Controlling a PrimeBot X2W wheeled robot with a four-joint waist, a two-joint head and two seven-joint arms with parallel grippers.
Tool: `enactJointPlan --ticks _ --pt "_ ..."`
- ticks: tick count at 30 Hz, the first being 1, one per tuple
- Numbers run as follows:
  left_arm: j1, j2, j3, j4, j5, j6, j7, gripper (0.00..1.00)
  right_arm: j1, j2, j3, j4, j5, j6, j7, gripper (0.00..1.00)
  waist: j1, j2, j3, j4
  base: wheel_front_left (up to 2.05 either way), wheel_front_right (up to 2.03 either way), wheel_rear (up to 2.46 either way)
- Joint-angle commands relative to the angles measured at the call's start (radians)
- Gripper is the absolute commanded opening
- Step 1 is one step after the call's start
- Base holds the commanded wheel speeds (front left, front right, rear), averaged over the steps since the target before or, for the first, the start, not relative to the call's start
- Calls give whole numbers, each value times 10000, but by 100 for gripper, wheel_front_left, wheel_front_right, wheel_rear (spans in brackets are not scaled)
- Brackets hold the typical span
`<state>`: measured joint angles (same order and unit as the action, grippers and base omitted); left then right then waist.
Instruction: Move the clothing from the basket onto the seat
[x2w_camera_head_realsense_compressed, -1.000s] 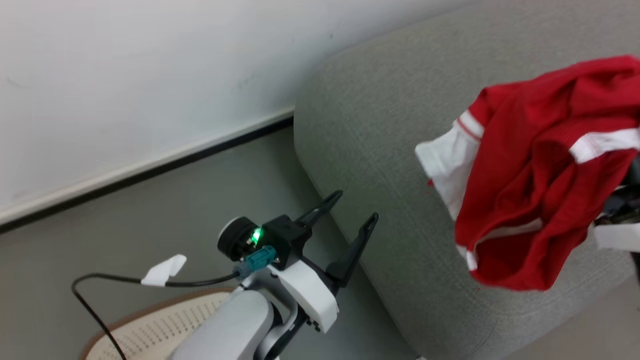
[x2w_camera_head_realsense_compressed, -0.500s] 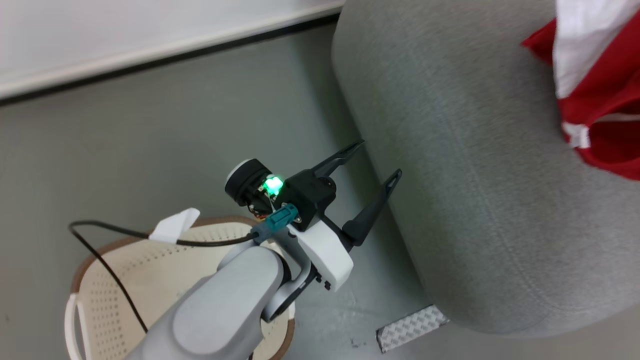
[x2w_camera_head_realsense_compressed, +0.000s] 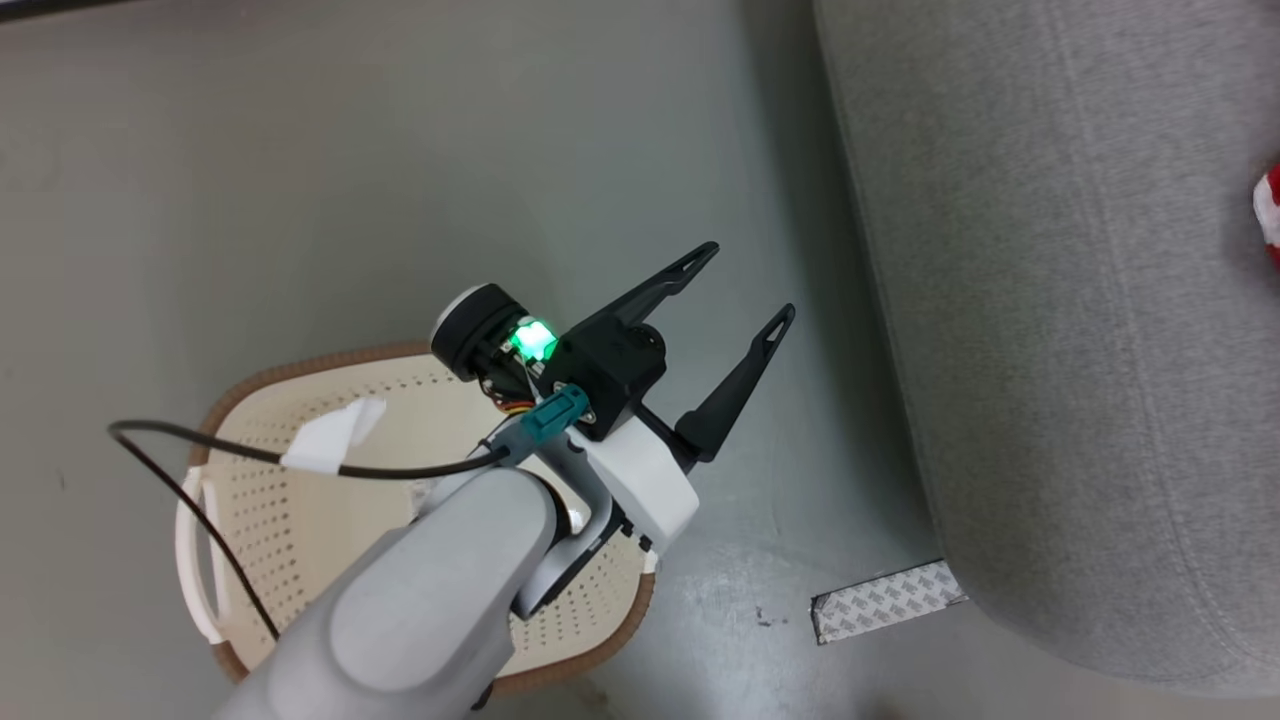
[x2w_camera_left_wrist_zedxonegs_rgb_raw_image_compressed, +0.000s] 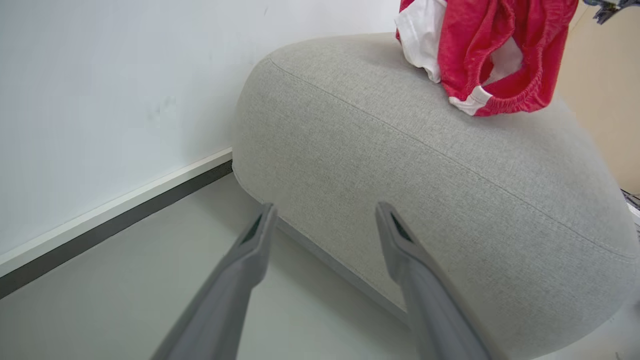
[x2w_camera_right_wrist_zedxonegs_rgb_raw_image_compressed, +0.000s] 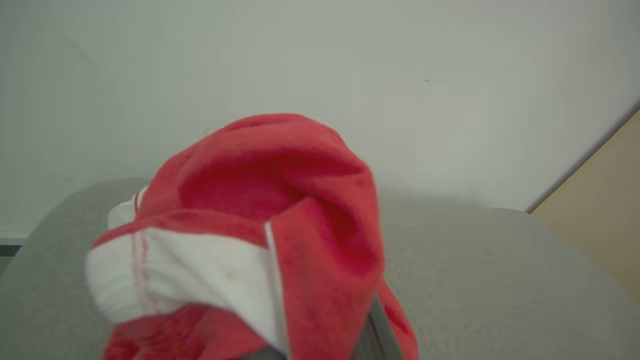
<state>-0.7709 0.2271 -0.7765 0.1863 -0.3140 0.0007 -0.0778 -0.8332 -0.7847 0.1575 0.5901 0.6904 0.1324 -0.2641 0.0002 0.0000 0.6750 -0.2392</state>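
Head view first pls, what's your left arm doing over there? /lurker

lol ok. I'm holding my left pincer (x2w_camera_head_realsense_compressed: 747, 282) out over the grey floor (x2w_camera_head_realsense_compressed: 300, 150), fingers spread wide, nothing between them. It's hovering between the basket (x2w_camera_head_realsense_compressed: 300, 362) and the seat (x2w_camera_head_realsense_compressed: 1050, 300). The basket is sitting on the floor under my forearm, its holed walls showing. A black cable (x2w_camera_head_realsense_compressed: 200, 450) with a white tag is looping across it. A strip of patterned tape (x2w_camera_head_realsense_compressed: 885, 600) is lying on the floor just beside the seat's lower corner. The clothing (x2w_camera_head_realsense_compressed: 1272, 215) is peeking in as a red and white sliver at the right edge, over the seat. /bot

And the left wrist view? /lurker

Same story. Both fingers are standing well apart, pointing at the seat's rounded side where it's meeting the floor, with the white wall (x2w_camera_left_wrist_zedxonegs_rgb_raw_image_compressed: 100, 100) and dark baseboard (x2w_camera_left_wrist_zedxonegs_rgb_raw_image_compressed: 125, 215) off to the left. The clothing is hanging bunched at the top, its lower hem reaching the seat's top. Can't tell if it's actually touching. /bot

Right wrist view? /lurker

The clothing is bunching right up at the lens, red folds with a white panel, draping over my right pincer (x2w_camera_right_wrist_zedxonegs_rgb_raw_image_compressed: 372, 335). A grey bit of one finger is poking out at the bottom. I'm gripping the fabric and holding it up above the seat. /bot
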Motion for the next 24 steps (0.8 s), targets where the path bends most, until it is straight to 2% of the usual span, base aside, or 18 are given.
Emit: enactJointPlan --ticks 1,5,7,9,12,14,15,16,17,18,19,24 --pt "-138 42 14 -34 52 11 37 100 -123 -109 256 329 180 -32 -1 0 -2 0 107 98 0 0 0" --pt "-165 48 -3 13 1 34 52 100 -463 -316 1279 1355 518 -32 191 0 -2 0 99 144 0 0 0" --pt "-165 36 -16 51 -40 48 36 100 -607 -357 1848 1816 748 -32 620 0 -2 0 55 157 0 0 0" --pt "-147 18 -31 85 -80 47 4 100 -739 -386 2494 2027 994 -31 1196 13 -2 0 -15 163 0 0 0" --pt "-92 19 -50 147 -131 49 -18 100 -892 -547 3402 2019 1576 -32 2157 9 -2 0 -134 158 0 0 0" --pt "-77 9 -50 168 -158 69 -28 100 -977 -683 3836 1971 1931 -32 2493 0 -2 0 -192 159 0 0 0" --pt "-71 7 -51 180 -184 78 -42 100 -998 -708 4038 1970 2089 -32 2578 4 -2 0 -227 161 0 0 0" --pt "-63 -2 -55 189 -198 78 -56 100 -1054 -745 4202 1975 2217 -32 2621 11 -2 0 -264 164 0 0 0" --pt "-47 -6 -57 205 -222 74 -77 100 -1135 -808 4359 2001 2327 -32 2640 29 -2 0 -310 167 0 0 0" --pt "-17 -2 -55 224 -241 76 -108 100 -1187 -875 4489 2048 2413 -32 2646 67 -2 0 -368 164 0 0 0" --pt "22 10 -50 246 -267 85 -121 100 -1245 -913 4656 2084 2459 -32 2596 100 -2 0 -438 152 0 0 0" --pt "299 40 10 464 -526 136 -353 100 -1454 -948 5444 2231 2773 -31 2730 100 -2 0 -1057 47 0 0 0"
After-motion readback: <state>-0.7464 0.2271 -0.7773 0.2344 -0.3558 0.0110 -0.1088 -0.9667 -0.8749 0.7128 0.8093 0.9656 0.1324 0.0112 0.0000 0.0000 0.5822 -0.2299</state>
